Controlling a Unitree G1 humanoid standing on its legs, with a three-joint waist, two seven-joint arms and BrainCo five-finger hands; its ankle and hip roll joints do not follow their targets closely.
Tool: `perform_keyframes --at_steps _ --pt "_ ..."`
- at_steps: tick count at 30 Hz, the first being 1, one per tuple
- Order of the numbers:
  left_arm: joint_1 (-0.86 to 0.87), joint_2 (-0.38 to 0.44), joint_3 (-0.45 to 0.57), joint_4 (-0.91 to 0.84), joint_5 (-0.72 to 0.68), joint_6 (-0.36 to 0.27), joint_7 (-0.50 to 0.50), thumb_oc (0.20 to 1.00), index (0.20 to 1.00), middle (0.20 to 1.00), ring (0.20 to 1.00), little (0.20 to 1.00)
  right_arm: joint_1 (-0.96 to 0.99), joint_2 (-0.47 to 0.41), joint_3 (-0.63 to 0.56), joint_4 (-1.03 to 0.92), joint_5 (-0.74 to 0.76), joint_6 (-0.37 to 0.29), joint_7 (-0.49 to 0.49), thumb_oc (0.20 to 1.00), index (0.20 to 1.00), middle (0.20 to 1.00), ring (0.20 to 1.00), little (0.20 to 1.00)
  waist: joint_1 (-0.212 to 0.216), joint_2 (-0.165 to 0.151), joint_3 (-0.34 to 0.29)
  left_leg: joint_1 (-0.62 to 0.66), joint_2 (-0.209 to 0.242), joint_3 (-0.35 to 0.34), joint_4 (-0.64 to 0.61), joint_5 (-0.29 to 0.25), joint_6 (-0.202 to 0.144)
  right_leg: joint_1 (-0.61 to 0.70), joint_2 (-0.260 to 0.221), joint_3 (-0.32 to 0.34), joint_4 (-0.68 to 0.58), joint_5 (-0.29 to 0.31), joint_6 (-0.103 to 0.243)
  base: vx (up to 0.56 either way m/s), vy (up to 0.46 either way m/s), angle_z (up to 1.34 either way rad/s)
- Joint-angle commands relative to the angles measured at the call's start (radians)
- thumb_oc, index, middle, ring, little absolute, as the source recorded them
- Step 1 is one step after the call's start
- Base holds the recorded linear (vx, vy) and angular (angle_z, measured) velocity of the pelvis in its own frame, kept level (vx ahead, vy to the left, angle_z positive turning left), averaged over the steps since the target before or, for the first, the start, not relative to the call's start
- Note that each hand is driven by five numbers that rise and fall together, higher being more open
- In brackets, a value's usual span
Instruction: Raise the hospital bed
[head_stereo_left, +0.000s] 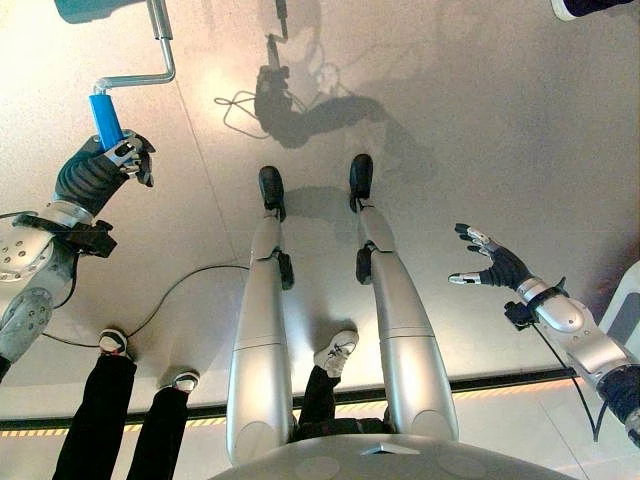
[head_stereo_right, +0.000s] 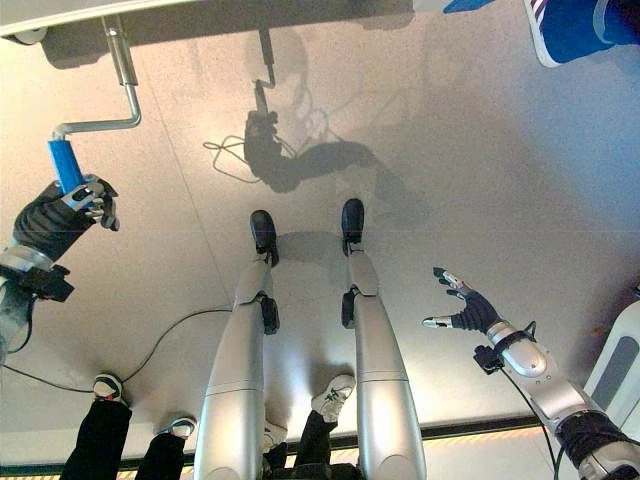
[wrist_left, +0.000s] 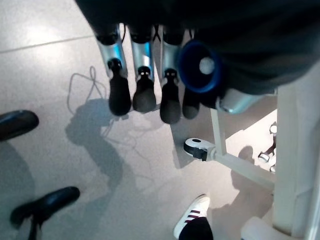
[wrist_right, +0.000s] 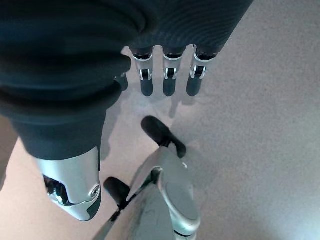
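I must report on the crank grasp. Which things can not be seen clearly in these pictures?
- Hospital bed: cut off by the top edge in the eye views.
- Where the crank joins the bed: beyond that edge.
- Blue handle: its lower end is hidden inside the left hand in the eye views.
- Person: cut off at the bottom edge.

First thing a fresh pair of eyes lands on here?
The bright blue crank handle at upper left, on a bent metal crank running up to the bed frame, with the left hand at its lower end; in the left wrist view the fingers sit beside the handle's blue end. Next, the right hand, open over bare floor at right.
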Motion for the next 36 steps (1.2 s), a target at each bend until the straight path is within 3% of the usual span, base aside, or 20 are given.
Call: perform_keyframes --at_steps 1,12,21,24,26,31,35,36 --pt "0.290 0.049 0.017 -0.209 0.009 -0.103 -0.102 0.200 0.200 0.200 0.200 0.200 0.069 -0.009 0.028 0.075 -0.024 -0.029 -0.004 1.000 1.000 1.000 1.000 1.000 0.066 0.022 -0.030 -0.015 -0.052 0.016 0.049 -0.059 0.058 0.006 -0.035 0.005 0.027 0.000 0.092 0.00 0.001 0.03" --pt "0.094 0.152 -0.201 -0.392 -0.075 -0.059 -0.166 0.200 0.200 0.200 0.200 0.200 0.035 -0.008 0.079 0.136 -0.019 -0.022 0.007 1.000 1.000 1.000 1.000 1.000 0.050 0.017 -0.039 -0.004 -0.051 0.018 0.043 -0.061 0.057 0.012 -0.031 0.006 0.022 0.003 0.093 0.00 0.000 0.00" --pt "-0.318 0.135 -0.567 -0.472 -0.105 -0.051 -0.178 0.200 0.200 0.200 0.200 0.200 -0.015 0.033 0.143 0.185 -0.015 -0.011 0.021 1.000 1.000 1.000 1.000 1.000 0.032 0.002 -0.050 0.006 -0.047 0.015 0.031 -0.058 0.052 0.020 -0.026 0.007 0.014 0.006 0.092 0.00 -0.011 0.02" --pt "-0.594 0.066 -0.780 -0.469 -0.108 -0.057 -0.157 0.200 0.200 0.200 0.200 0.200 -0.032 0.049 0.167 0.193 -0.013 -0.004 0.021 1.000 1.000 1.000 1.000 1.000 0.014 -0.005 -0.059 0.006 -0.047 0.011 0.030 -0.058 0.051 0.024 -0.025 0.006 0.011 0.008 0.091 0.01 -0.036 0.04" --pt "-0.703 0.021 -0.860 -0.444 -0.109 -0.062 -0.143 0.200 0.200 0.200 0.200 0.200 -0.023 0.054 0.161 0.185 -0.012 0.000 0.021 1.000 1.000 1.000 1.000 1.000 0.017 -0.009 -0.062 0.007 -0.046 0.012 0.028 -0.057 0.050 0.025 -0.025 0.004 0.009 0.008 0.091 0.01 -0.029 0.09" --pt "-0.898 -0.121 -0.998 -0.354 -0.097 -0.061 -0.106 0.200 0.200 0.200 0.200 0.200 -0.023 0.060 0.174 0.173 -0.005 0.011 0.018 1.000 1.000 1.000 1.000 1.000 0.002 -0.016 -0.072 0.007 -0.046 0.010 0.025 -0.056 0.048 0.021 -0.021 0.005 0.011 0.009 0.090 0.01 -0.023 0.07" --pt "-0.963 -0.208 -1.041 -0.287 -0.088 -0.059 -0.087 0.200 0.200 0.200 0.200 0.200 -0.025 0.062 0.177 0.164 0.003 0.015 0.016 1.000 1.000 1.000 1.000 1.000 -0.003 -0.019 -0.077 0.008 -0.045 0.011 0.027 -0.057 0.047 0.020 -0.019 0.008 0.012 0.010 0.090 0.01 -0.012 0.04" --pt "-0.988 -0.264 -1.055 -0.240 -0.078 -0.053 -0.079 0.200 0.200 0.200 0.200 0.200 -0.028 0.060 0.183 0.153 0.008 0.019 0.015 1.000 1.000 1.000 1.000 1.000 -0.010 -0.023 -0.080 0.010 -0.045 0.012 0.027 -0.059 0.047 0.018 -0.018 0.007 0.013 0.009 0.090 0.01 -0.012 0.04"
